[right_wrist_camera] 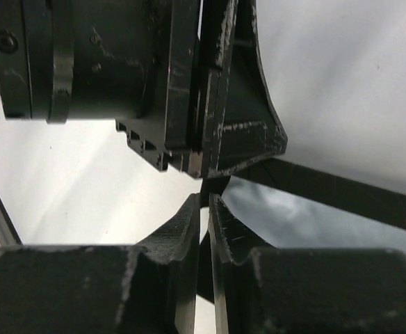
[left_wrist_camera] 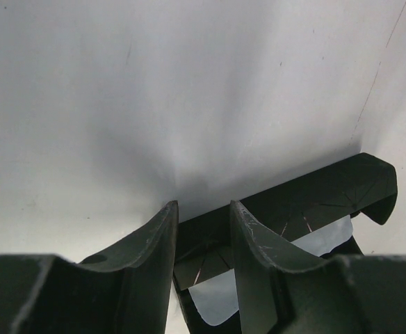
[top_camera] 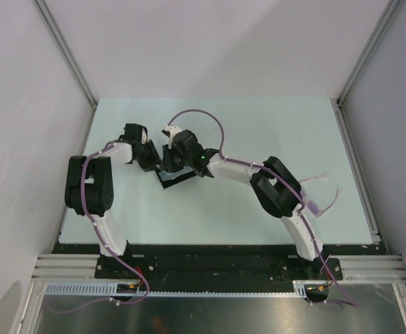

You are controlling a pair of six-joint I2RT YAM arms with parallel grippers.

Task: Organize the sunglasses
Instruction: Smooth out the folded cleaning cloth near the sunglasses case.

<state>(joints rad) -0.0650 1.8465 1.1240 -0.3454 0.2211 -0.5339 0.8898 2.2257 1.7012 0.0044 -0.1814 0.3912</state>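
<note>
The black oblong case [top_camera: 177, 178] lies open at the table's middle left, and both grippers meet at it. My left gripper [top_camera: 154, 165] is part open at one end of the case [left_wrist_camera: 314, 195], its jaws a narrow gap apart over the case wall; pale blue cloth [left_wrist_camera: 213, 296] shows inside. My right gripper [top_camera: 169, 163] is shut on a thin black edge of the case [right_wrist_camera: 342, 191], with the left gripper [right_wrist_camera: 210, 104] just beside it. The pink sunglasses [top_camera: 319, 207] lie on the table at the right, partly behind the right arm.
The pale green table [top_camera: 258, 125] is walled by white panels at the back and sides. The right arm [top_camera: 279, 188] stretches across the middle. A metal rail [top_camera: 210, 268] runs along the near edge.
</note>
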